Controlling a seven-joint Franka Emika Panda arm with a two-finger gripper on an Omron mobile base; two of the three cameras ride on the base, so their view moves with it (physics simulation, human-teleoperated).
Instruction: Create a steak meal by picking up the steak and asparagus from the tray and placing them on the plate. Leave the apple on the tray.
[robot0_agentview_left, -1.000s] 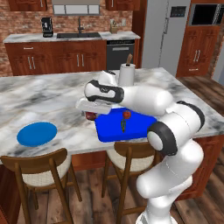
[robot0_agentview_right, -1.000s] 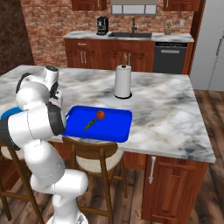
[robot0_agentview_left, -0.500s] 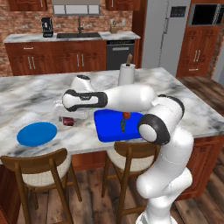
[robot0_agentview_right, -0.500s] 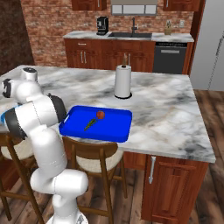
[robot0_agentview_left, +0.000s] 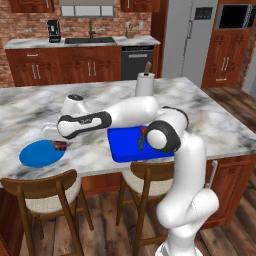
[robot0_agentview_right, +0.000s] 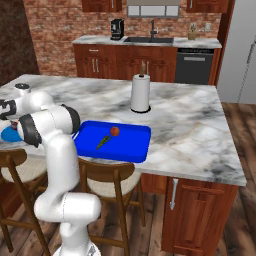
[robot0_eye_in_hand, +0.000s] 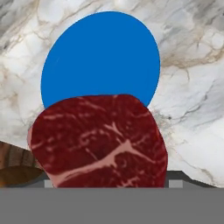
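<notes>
steak now carried over to plate

You're in a home kitchen, rendered. Red brick back wall with dark wood cabinets under a pale counter. A sink with faucet sits mid-counter, a black coffee maker to its left, a dark dishwasher to its right. Tall grey fridge at the right, with a microwave built into cabinetry beside it. The robot stands at a marble-topped island carrying a paper towel roll; wooden stools with pale cushions are tucked under its near edge. Wood plank floor.
</notes>
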